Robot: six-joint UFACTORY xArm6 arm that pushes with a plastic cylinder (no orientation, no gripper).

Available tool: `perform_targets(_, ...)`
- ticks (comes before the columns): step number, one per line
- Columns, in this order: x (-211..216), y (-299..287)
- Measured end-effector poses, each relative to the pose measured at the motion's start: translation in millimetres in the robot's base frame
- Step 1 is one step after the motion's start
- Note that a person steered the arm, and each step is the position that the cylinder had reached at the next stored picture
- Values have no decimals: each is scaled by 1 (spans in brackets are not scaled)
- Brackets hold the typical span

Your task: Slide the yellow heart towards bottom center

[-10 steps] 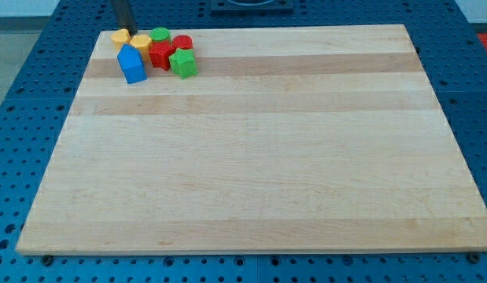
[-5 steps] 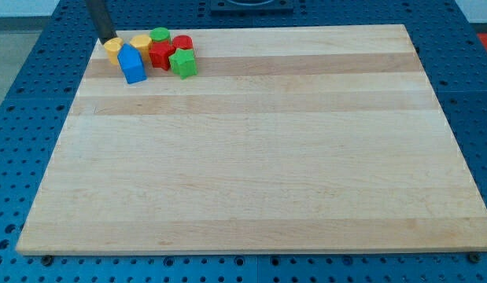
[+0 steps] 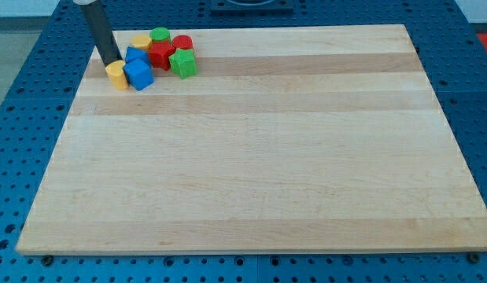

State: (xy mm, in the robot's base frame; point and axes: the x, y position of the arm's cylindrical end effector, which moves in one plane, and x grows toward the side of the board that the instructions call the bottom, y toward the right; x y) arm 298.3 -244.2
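The yellow heart (image 3: 116,75) lies near the board's top left corner, touching the left side of a blue block (image 3: 138,69). My tip (image 3: 110,63) stands right at the heart's upper edge, on its top-left side. To the right sits a tight cluster: another yellow block (image 3: 141,41), a green round block (image 3: 160,35), a red block (image 3: 162,53), a second red block (image 3: 182,42) and a green star (image 3: 182,63).
The wooden board (image 3: 259,157) lies on a blue pegboard table (image 3: 23,118). The heart is close to the board's left edge.
My tip moved left and then down the view. The yellow heart slid down and a little left with it. The blue block was nudged and turned slightly.
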Motion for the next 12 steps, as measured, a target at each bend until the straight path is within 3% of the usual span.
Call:
perform_targets(2, 46, 19)
perform_targets(8, 152, 1)
perform_targets(10, 163, 47)
perform_targets(12, 204, 90)
